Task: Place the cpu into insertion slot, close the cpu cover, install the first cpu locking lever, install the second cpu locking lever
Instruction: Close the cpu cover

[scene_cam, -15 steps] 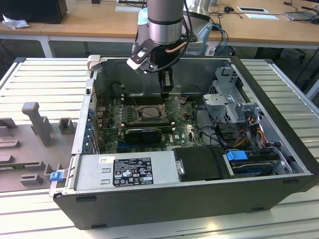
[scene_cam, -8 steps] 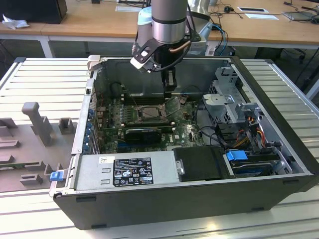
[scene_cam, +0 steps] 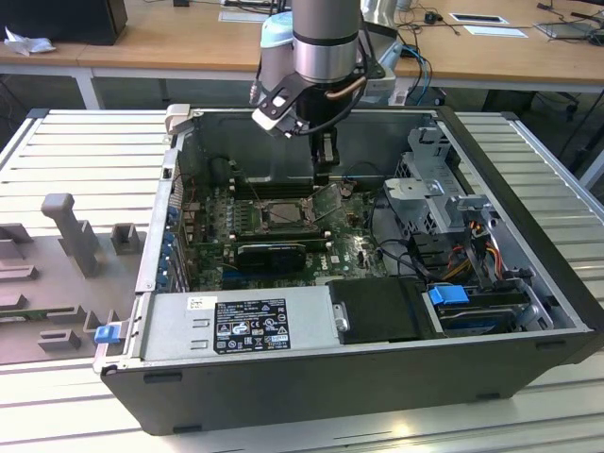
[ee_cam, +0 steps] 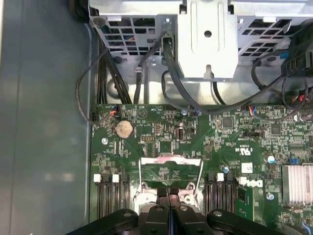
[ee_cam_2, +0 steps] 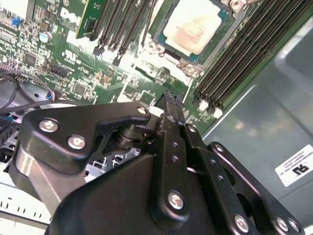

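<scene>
The cpu, with its pale metal top, lies flat in the insertion slot on the green motherboard. In the exterior view the insertion slot sits mid-board, and the cpu cover stands tilted up at its right side. In the first wrist view the cpu cover shows as a thin raised frame. My gripper hangs just above the cover's upper edge. In both wrist views the gripper is shut, fingers pressed together with nothing seen between them. I cannot tell whether it touches the cover.
Long black memory slots flank the socket. A black expansion card lies in front of it, then the power supply. A metal drive cage with cables stands at the exterior view's right. The case walls enclose the board.
</scene>
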Tool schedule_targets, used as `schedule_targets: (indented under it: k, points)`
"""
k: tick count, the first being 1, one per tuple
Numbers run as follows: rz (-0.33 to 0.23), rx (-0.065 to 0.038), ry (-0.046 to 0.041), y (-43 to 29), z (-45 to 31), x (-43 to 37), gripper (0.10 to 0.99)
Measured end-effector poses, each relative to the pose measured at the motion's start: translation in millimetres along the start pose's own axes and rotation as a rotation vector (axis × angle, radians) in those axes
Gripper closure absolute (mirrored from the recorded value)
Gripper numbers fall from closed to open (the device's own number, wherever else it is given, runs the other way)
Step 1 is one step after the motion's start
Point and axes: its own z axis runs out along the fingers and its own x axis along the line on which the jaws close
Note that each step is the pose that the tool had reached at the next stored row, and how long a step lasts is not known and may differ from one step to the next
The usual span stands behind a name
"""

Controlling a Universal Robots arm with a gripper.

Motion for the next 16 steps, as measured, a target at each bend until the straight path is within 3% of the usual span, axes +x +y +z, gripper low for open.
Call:
schedule_targets:
  k: [3, 6, 10, 13, 16]
  points:
    - [0.000, 0.002, 0.0000, 10.3, 1.0, 0.2, 0.980]
    - [0.000, 0.002, -0.0014, 13.2, 1.2, 0.5, 0.980]
    - [0.000, 0.003, -0.0016, 24.3, 2.1, 0.8, 0.980]
    - [0.000, 0.003, -0.0015, 27.2, 2.4, 1.2, 0.980]
    - [0.000, 0.003, -0.0014, 34.5, 3.0, 1.4, 0.980]
